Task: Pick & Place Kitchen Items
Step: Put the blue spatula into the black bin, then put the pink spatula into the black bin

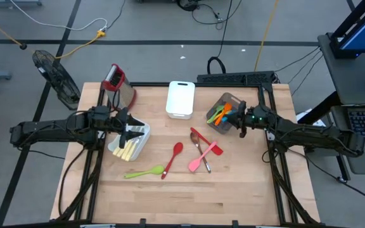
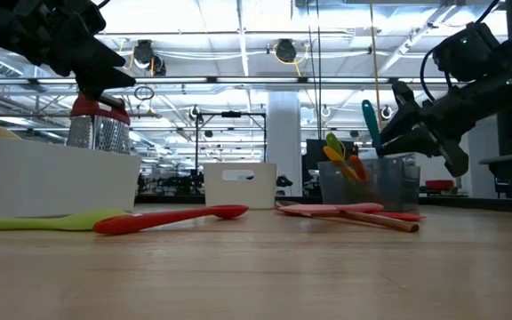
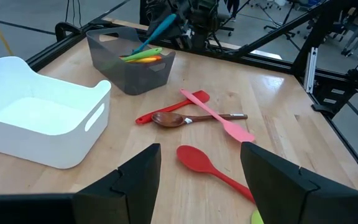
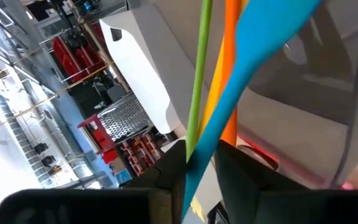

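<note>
My right gripper (image 1: pixel 238 121) (image 4: pixel 201 167) is at the right rim of the grey bin (image 1: pixel 222 114), shut on a blue spatula (image 4: pixel 253 56). The bin holds green and orange utensils (image 3: pixel 143 57). My left gripper (image 1: pixel 129 131) (image 3: pixel 197 180) is open and empty above the near white bin (image 1: pixel 132 144), which holds pale-yellow cutlery. Flat on the table lie a green spoon (image 1: pixel 144 171), a red spoon (image 1: pixel 173 158), a pink spatula (image 1: pixel 203 159), a brown spoon (image 3: pixel 194 117) and a red spatula (image 3: pixel 169 109). My right gripper pinches the blue spatula's slim handle (image 4: pixel 194 155) between its two fingers. The fingers come from the table's right side, slanting down toward the grey bin. The spatula stands tilted with its wide blade (image 4: pixel 284 25) up out of the bin; whether the lower end touches anything, I cannot tell.
A second, empty white bin (image 1: pixel 180 99) stands at the far middle. A steel box grater with a red top (image 1: pixel 115 82) stands at the far left. There is bare wood along the table's near edge (image 1: pixel 182 196).
</note>
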Robot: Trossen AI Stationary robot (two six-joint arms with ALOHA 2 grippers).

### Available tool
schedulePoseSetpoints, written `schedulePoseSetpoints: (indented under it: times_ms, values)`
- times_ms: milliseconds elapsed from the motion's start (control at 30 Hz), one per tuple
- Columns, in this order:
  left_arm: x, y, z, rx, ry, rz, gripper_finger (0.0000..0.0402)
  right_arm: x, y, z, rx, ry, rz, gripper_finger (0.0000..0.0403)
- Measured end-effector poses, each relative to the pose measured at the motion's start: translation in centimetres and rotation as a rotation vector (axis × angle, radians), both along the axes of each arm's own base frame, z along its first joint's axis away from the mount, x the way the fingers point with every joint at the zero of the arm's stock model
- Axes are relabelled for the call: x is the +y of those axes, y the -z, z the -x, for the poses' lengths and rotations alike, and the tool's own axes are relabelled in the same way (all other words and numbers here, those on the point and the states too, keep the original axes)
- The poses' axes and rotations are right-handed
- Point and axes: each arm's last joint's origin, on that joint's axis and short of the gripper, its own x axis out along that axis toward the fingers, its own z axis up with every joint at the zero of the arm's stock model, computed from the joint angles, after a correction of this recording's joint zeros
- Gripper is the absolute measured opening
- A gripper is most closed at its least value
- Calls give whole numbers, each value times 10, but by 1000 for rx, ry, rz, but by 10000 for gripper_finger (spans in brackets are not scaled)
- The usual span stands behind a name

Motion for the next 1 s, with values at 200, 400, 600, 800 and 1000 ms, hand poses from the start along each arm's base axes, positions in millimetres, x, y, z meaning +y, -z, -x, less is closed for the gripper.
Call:
schedulePoseSetpoints:
  times_ms: [200, 400, 600, 800, 1000]
  values:
    - [0, 0, 0, 0, -1, 4, 228, 0, -3, -1, -28, -4, 22, 115]
    - [0, 0, 0, 0, -2, 5, 228, -2, -14, -4, -131, -5, 83, 129]
    - [0, 0, 0, 0, -2, 5, 228, -3, -26, -6, -226, -19, 182, 124]
    - [0, 0, 0, -2, -1, 2, 228, 3, -43, -8, -336, -142, 425, 99]
    - [0, -3, -1, -36, -1, -4, 228, 16, -48, -13, -345, -238, 595, 31]
